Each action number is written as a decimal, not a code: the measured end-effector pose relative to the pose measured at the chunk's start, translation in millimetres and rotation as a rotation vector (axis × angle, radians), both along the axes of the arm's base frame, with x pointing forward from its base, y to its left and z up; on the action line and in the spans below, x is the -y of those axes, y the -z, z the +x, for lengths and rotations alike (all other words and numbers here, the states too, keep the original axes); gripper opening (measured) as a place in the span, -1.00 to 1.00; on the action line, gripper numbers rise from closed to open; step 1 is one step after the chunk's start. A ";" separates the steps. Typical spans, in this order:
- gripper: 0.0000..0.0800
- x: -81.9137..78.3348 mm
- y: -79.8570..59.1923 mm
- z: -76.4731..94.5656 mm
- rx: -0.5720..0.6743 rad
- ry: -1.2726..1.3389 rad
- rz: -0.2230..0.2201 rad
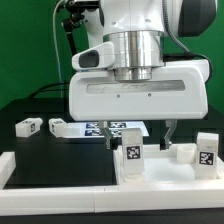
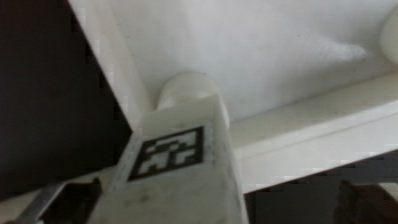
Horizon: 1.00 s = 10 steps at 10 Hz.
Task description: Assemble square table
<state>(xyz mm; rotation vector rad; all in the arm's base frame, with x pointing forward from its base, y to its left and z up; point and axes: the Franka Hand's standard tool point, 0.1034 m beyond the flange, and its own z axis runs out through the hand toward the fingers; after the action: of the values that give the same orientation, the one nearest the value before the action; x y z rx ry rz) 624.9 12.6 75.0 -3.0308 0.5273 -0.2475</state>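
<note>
Black tabletop; jaws spread around upright leg on square slab; spare legs off left side.

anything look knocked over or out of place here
Nothing looks damaged or spilled. The leftmost leg and the leg beside it lie loose on the table, skewed to each other. The middle leg stands upright on the square tabletop between the open gripper's fingers, which looks intended.

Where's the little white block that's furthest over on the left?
In the exterior view, that leg lies on the black table at the exterior view's far left, with another leg close beside it.
</note>
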 end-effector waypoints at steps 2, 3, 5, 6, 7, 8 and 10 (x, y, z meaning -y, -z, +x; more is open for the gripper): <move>0.06 0.0 0.0 0.0 0.000 0.008 0.002; 0.06 0.7 0.4 -0.4 -0.003 0.102 0.021; -0.27 3.7 1.4 -1.3 -0.008 0.234 0.040; -0.27 3.8 1.6 -1.3 -0.010 0.297 0.051; -0.27 4.0 2.3 -0.9 -0.014 0.392 0.066; -0.27 4.3 2.9 -1.0 -0.021 0.556 0.090; -0.27 4.1 4.3 -2.6 -0.052 0.938 0.200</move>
<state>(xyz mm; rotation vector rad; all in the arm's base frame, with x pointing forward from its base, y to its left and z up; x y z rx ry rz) 622.3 8.5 70.7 -2.3735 1.8041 -0.1271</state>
